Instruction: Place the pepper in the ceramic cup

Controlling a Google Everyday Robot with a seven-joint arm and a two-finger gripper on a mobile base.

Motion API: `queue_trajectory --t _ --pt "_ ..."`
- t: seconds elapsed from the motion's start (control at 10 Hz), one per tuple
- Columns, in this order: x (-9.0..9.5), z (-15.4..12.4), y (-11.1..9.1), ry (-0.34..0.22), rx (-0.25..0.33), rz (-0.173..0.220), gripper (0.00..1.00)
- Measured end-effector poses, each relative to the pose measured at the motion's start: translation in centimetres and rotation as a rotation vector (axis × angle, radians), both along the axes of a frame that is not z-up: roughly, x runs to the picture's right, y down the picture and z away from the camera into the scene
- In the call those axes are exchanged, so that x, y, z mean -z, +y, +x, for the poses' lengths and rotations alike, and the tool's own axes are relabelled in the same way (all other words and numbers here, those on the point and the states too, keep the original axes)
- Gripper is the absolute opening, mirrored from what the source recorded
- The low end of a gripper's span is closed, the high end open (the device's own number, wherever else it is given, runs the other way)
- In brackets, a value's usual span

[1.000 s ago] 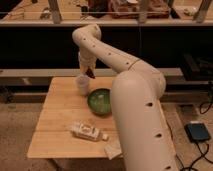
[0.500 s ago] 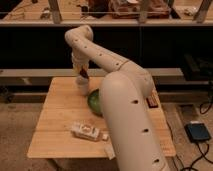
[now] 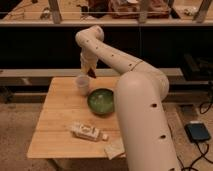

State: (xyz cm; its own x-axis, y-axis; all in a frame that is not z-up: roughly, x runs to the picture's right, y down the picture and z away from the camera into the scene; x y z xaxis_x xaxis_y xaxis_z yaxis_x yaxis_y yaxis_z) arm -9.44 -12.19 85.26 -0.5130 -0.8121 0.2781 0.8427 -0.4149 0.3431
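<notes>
The ceramic cup (image 3: 82, 84) is small and off-white and stands upright at the back of the wooden table (image 3: 60, 115). My gripper (image 3: 89, 70) hangs from the long white arm just above the cup and slightly to its right. A small dark red piece, the pepper (image 3: 92, 74), shows at the gripper's tip, above the cup's right rim. The gripper appears shut on it. I cannot see inside the cup.
A round green bowl (image 3: 101, 100) sits right of the cup and in front of it. A white capped bottle (image 3: 86, 132) lies on its side near the table's front edge, with a pale flat item (image 3: 114, 149) beside my arm. Dark shelving runs behind the table.
The gripper is still over the cup, almost where it was earlier and at about the same height. The cup, bowl and bottle have not moved.
</notes>
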Motion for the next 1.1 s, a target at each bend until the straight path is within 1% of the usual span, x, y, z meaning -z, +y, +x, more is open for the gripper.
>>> queue_trajectory --t 0.2,0.3,0.4,0.5,0.6,0.7,0.8,0.9,1.0,1.1 --pt "0.3 -1.3 -0.2 -0.046 -0.035 0.066 0.12" --pt "0.4 -2.6 -0.3 -0.094 -0.056 0.098 0.12" --pt "0.5 -3.5 -0.4 -0.127 -0.059 0.105 0.12" --pt "0.4 -4.2 -0.1 -0.175 -0.068 0.089 0.12" --pt "0.0 -4.3 -0.3 -0.217 -0.078 0.076 0.12" --pt "-0.4 -5.0 -0.4 -0.233 -0.080 0.075 0.12" --pt "-0.4 -5.8 -0.6 -0.244 -0.082 0.074 0.12" --pt "-0.7 -5.7 -0.9 -0.246 -0.084 0.076 0.13" --pt "-0.9 -5.1 -1.2 -0.241 -0.089 0.080 0.21" --pt "-1.0 -5.3 -1.2 -0.247 -0.090 0.081 0.29"
